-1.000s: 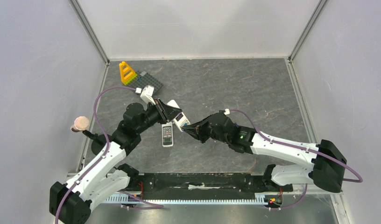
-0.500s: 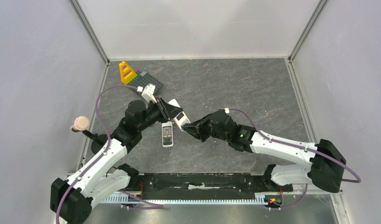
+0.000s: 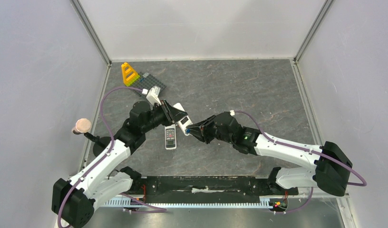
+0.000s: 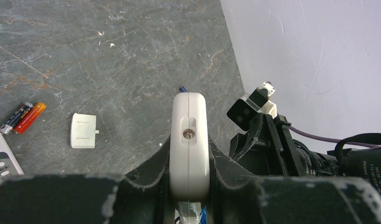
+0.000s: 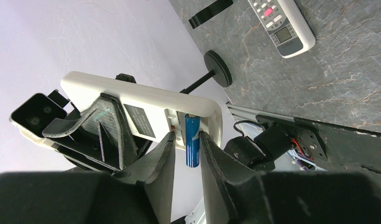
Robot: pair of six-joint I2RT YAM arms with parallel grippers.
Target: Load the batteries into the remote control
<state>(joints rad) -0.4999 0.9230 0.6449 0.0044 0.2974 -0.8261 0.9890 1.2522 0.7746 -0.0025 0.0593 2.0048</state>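
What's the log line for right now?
left gripper: shut on remote | right gripper: open around blue battery | blue battery: one end in remote | cover, two batteries: on table

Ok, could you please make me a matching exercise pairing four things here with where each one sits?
1. white remote
2. blue battery
3. battery cover
4. orange battery

A. on the table beside a black battery
B. clamped in the left tool
C. between the fingers of the right tool
D. flat on the table, apart from the rest

Pairs: 1-B, 2-C, 3-D, 4-A
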